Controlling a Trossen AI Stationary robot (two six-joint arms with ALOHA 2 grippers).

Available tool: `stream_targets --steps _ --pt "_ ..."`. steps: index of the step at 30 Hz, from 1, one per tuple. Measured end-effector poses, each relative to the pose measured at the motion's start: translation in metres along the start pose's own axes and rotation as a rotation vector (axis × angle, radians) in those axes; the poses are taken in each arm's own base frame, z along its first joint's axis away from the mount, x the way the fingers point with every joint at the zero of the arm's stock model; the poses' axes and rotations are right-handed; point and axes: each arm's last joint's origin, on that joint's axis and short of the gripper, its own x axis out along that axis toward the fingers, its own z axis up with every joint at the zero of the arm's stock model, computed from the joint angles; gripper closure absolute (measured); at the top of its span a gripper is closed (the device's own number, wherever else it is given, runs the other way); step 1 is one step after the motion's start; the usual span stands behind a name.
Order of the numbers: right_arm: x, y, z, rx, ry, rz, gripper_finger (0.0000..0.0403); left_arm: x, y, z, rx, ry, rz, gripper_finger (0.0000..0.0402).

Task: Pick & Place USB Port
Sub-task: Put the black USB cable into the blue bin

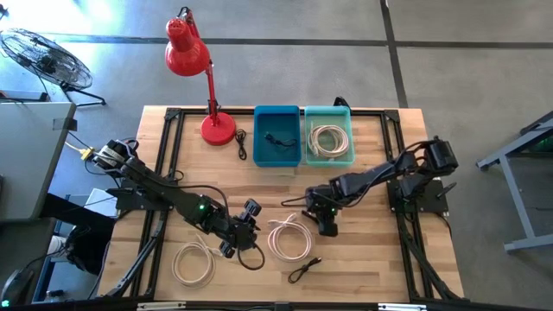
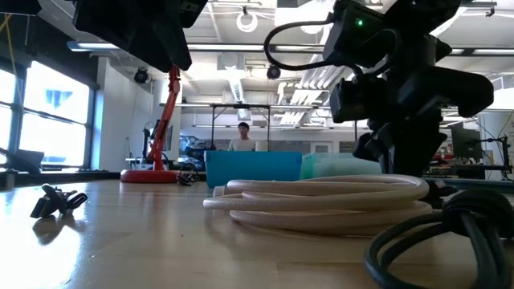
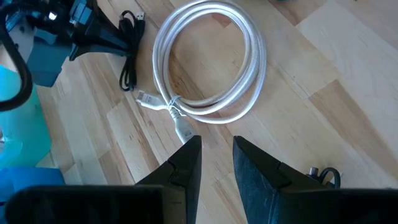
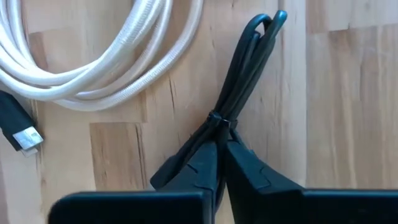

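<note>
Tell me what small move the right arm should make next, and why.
Probably lift straight up. The right gripper has its fingers closed on the bundled black cable, which lies on the table beside the white coil. Raising it clears the coil before carrying it toward the blue bin, which already holds a black cable.

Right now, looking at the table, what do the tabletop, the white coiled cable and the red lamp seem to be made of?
Tabletop: looks like wood, pale butcher-block strips with visible grain, light sheen.
White coiled cable: probably plastic-jacketed, braided and slightly glossy, bundled with a tie.
Red lamp: likely painted metal, glossy shade and base; the look leaves plastic open.
</note>
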Motion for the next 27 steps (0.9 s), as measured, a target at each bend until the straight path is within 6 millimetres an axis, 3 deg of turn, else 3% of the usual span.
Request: stream_targets --steps 10,27 --pt "-0.004 0.014 -0.003 -0.082 -0.043 -0.094 0.0399 0.000 0.000 0.000 0.000 0.000 -0.001 0.0314" --pt "-0.095 0.051 -0.012 -0.196 -0.460 -0.251 0.0402 0.000 0.003 0.000 -0.003 0.021 0.108 0.0314"
